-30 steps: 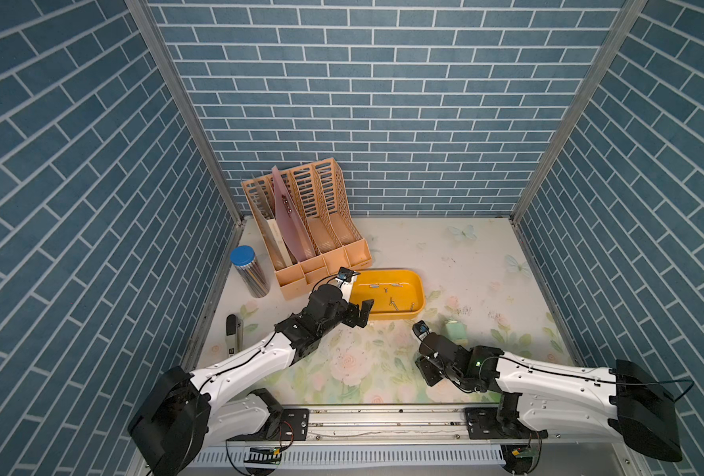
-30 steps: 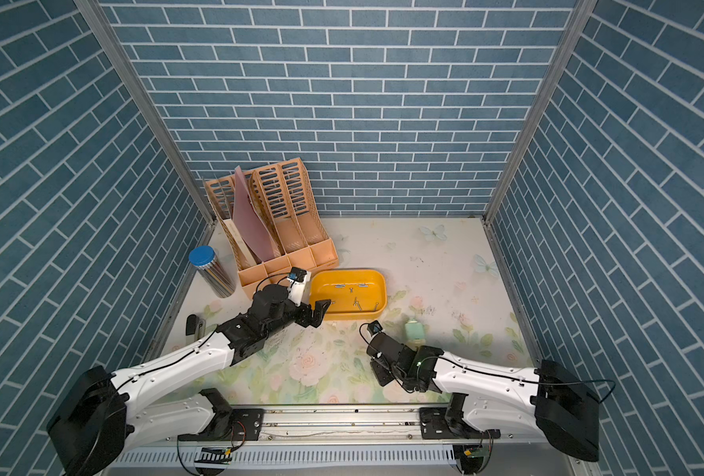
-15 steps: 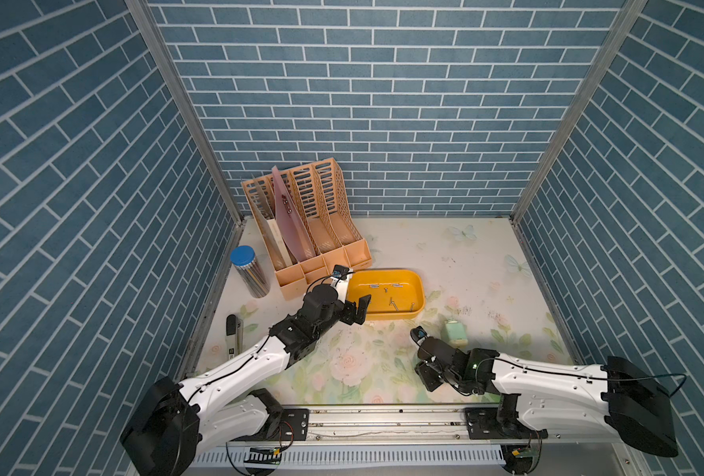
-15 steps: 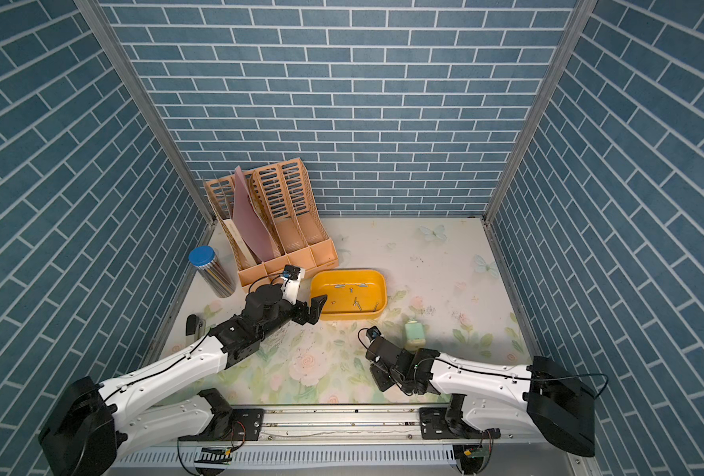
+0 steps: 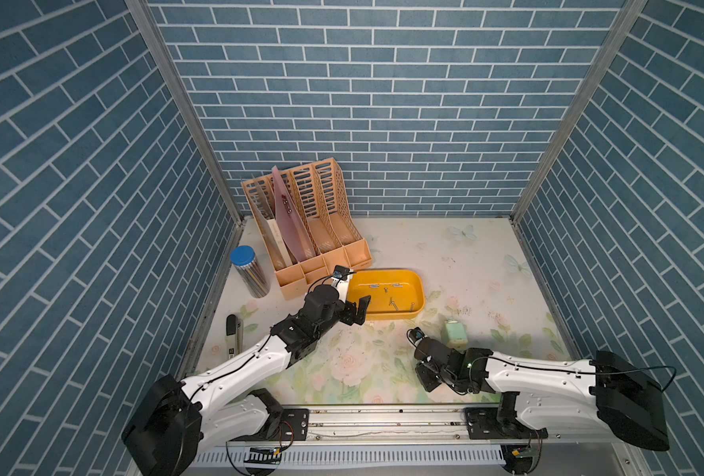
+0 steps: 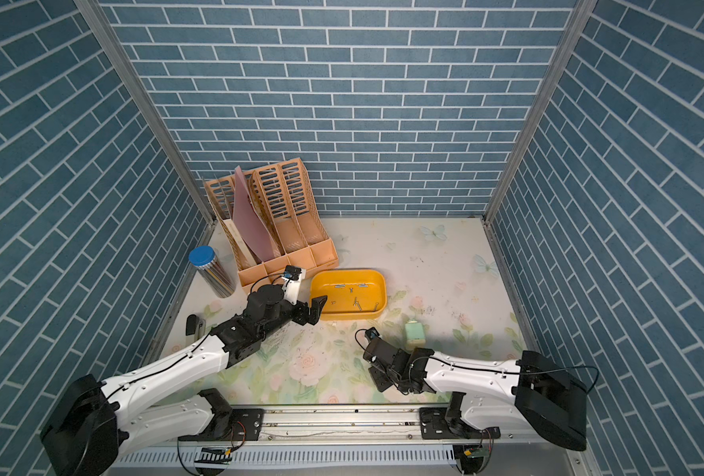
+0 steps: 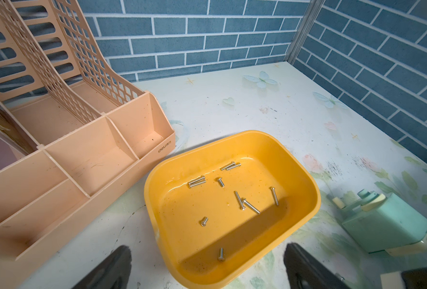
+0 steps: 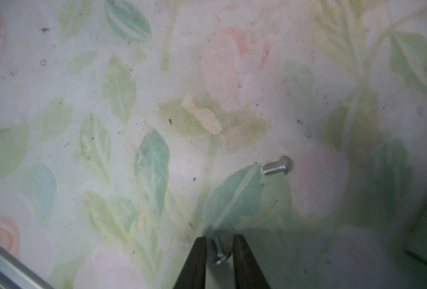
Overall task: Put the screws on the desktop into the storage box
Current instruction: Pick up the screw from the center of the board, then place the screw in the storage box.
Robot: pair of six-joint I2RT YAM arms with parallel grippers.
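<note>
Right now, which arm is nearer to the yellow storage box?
Left. The left arm reaches the near corner of the storage box, jaws open at its rim. The right arm is low on the desktop, apart from the box, jaws either side of a screw.

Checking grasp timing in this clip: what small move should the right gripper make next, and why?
Probably close the right gripper onto the screw before any lift. Its fingertips straddle that screw, which lies on the desktop, and slim gaps seem to remain on either side, so it doesn't look pinched yet.
</note>
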